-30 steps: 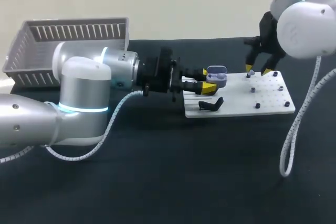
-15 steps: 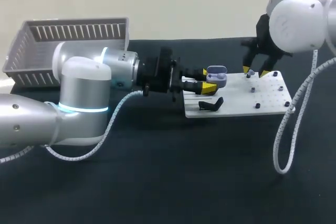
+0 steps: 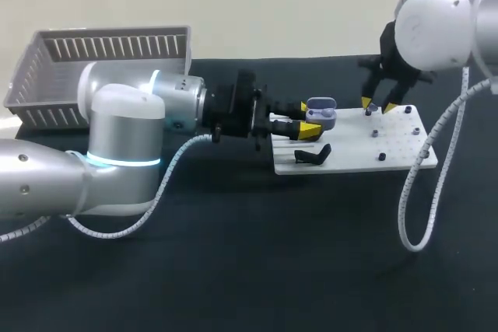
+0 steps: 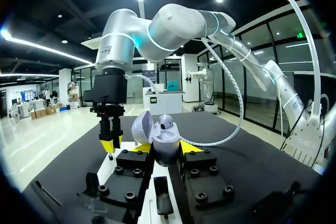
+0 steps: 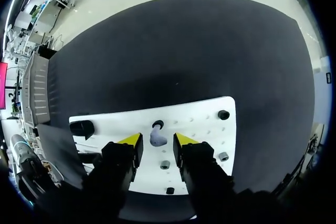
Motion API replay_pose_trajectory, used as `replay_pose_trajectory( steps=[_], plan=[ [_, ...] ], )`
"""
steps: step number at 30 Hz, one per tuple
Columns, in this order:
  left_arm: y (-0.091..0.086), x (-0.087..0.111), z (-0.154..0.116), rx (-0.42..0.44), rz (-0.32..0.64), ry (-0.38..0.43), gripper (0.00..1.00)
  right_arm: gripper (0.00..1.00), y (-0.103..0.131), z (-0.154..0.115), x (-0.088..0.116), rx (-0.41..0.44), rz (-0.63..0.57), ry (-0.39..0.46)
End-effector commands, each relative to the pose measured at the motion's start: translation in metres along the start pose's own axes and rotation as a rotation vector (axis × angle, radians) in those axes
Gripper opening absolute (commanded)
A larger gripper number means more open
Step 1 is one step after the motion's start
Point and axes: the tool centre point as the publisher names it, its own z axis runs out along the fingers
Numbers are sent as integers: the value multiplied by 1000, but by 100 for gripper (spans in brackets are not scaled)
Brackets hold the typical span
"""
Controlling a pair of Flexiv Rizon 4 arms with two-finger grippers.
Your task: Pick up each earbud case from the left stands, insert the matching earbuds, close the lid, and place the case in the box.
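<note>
The black table [image 3: 233, 270] carries a gray slatted basket [image 3: 47, 75] at its far left corner and a white pegboard [image 3: 358, 159] right of the middle. The left gripper [image 3: 307, 118] reaches level over the pegboard's left end and pinches the lavender earbud case [image 4: 164, 142] from both sides. The case's lid stands open. The right gripper [image 3: 380, 105] points down over the pegboard, fingers spread to either side of a lavender earbud [image 5: 157, 139] standing with its stem in a black peg. A black stand [image 3: 313, 155] sits near the pegboard's front edge.

R tool [image 3: 380, 104] edged left; its cable [image 3: 410, 192] swung inward.
</note>
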Motion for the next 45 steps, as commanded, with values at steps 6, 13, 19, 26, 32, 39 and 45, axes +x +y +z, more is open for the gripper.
replay_pose_trajectory(
  steps=[6,13,19,26,32,39,45],
  plan=[
    [-2,1,0,-6,3,-2,0,34,-1,2,-2,0,0,7],
    [-2,1,0,-6,3,-2,0,32,1,3,-2,7,-3,15],
    [-2,1,0,-6,3,-2,0,25,0,3,-2,11,0,18],
    [-2,1,0,-6,3,-2,0,9,0,5,-2,17,4,21],
    [-2,1,0,-6,3,-2,0,0,-2,0,1,8,18,19],
    [-2,1,0,-6,3,-2,0,0,-3,-15,8,-9,31,8],
    [-2,1,0,-6,3,-2,0,0,-3,-38,19,-17,41,-17]
  ],
)
